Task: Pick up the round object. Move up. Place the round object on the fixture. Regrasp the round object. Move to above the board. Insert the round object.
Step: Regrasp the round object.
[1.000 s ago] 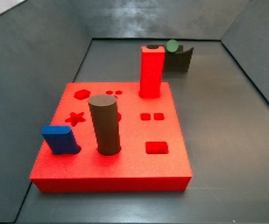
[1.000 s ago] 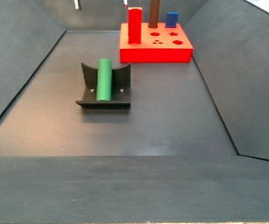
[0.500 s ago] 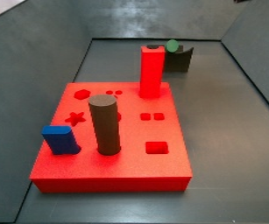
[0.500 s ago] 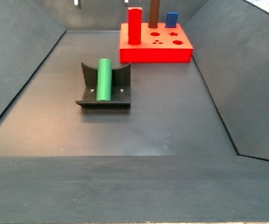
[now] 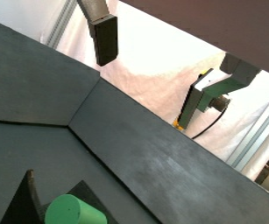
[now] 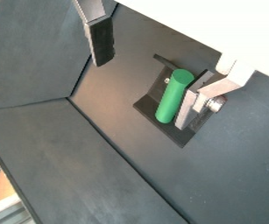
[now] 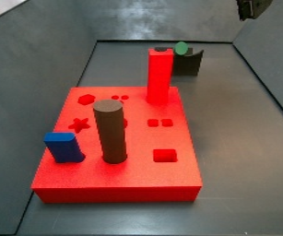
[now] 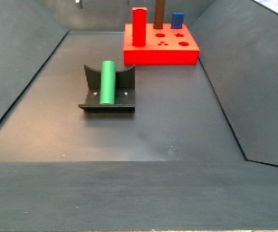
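A: Where is the round object point(image 8: 106, 82)?

B: Lying on its side in the curved notch on top of the fixture point(image 8: 105, 108). Green, smooth, short. Seen end-on in a side view point(image 7: 181, 48), resting on the dark fixture point(image 7: 194, 63).

A: And the hand?

B: Raised well above the fixture, clear of it. Appears in a side view only as a dark scrap at the frame's upper corner point(image 7: 247, 8). Fingers set wide apart in both wrist views, with nothing held between them point(image 6: 153, 68). One dark pad point(image 6: 100, 41) to one side of the fixture, one silver plate point(image 6: 207, 94) just over the far side of the peg point(image 6: 172, 96).

A: Anything else near the fixture?

B: Apart from it, on the board's near corner, a tall red post point(image 7: 159, 76). Farther from the fixture, standing on the bright red board, a dark brown cylinder point(image 7: 109, 134) and a blue block point(image 7: 64, 147). Shaped holes cut in the board's top: star, circles, squares. Well apart from the fixture in a side view, the board point(image 8: 166, 56) sits at the far end of the dark grey floor point(image 8: 153, 136).
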